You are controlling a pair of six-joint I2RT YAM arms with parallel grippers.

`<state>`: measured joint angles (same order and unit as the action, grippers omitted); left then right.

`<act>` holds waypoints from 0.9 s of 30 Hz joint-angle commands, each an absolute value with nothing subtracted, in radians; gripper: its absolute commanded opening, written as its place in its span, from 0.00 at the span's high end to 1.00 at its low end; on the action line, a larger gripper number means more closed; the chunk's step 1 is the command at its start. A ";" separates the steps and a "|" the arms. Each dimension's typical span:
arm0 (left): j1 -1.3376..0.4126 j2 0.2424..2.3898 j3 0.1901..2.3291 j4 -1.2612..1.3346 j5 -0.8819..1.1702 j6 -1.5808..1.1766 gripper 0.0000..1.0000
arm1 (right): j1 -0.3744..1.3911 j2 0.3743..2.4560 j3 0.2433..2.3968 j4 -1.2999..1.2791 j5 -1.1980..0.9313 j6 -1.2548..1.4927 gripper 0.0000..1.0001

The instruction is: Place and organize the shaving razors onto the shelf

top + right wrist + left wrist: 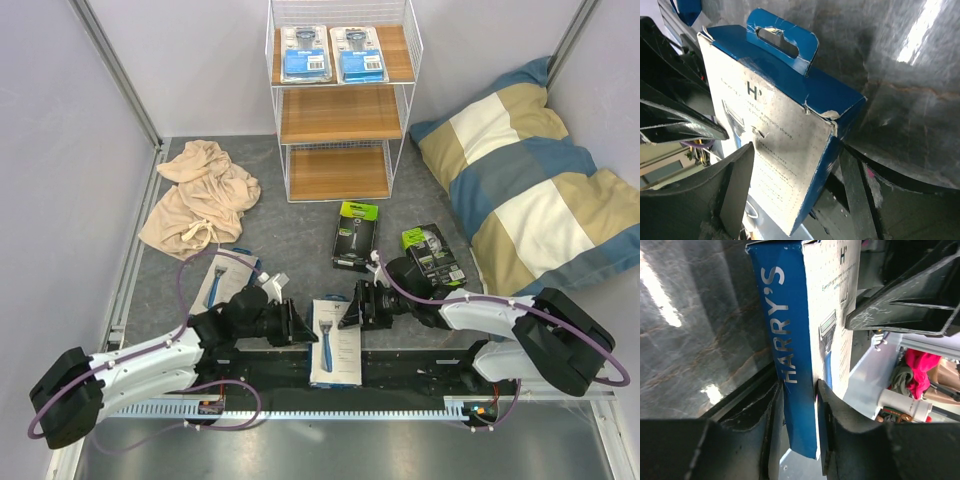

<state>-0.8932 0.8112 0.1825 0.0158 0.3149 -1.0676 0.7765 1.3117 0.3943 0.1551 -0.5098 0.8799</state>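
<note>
A white razor pack with blue sides (335, 345) hangs tilted between my two grippers near the table's front edge. My left gripper (300, 325) is shut across its thickness; in the left wrist view its fingers (797, 390) hug the blue "HARRY'S" side (790, 315). My right gripper (352, 305) is open at the pack's far end, and the pack (775, 100) sits askew between its wide-set fingers (795, 155). The shelf (345, 115) stands at the back with two blue-and-white blister cards (306, 53) (358, 53) on its top board.
Two black-and-green boxes (355, 235) (433, 255) lie on the grey floor before the shelf. Another white pack (222, 280) lies by the left arm. A beige cloth (200, 195) is heaped at the left, and a striped pillow (530, 180) fills the right.
</note>
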 commanded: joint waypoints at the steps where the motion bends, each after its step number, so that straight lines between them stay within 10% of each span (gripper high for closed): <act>1: -0.936 0.810 0.166 0.095 0.322 -1.140 0.98 | 0.782 1.269 0.370 0.189 -0.541 0.887 0.23; 8: -1.017 0.969 0.172 0.078 0.279 -1.199 0.85 | 0.782 1.278 0.385 0.153 -0.528 0.864 0.24; 15: -1.108 1.000 0.172 -0.023 0.132 -1.327 0.31 | 0.784 1.278 0.382 0.133 -0.528 0.854 0.23; 27: -1.118 0.987 0.153 -0.026 -0.076 -1.344 0.27 | 0.782 1.286 0.387 0.132 -0.535 0.850 0.24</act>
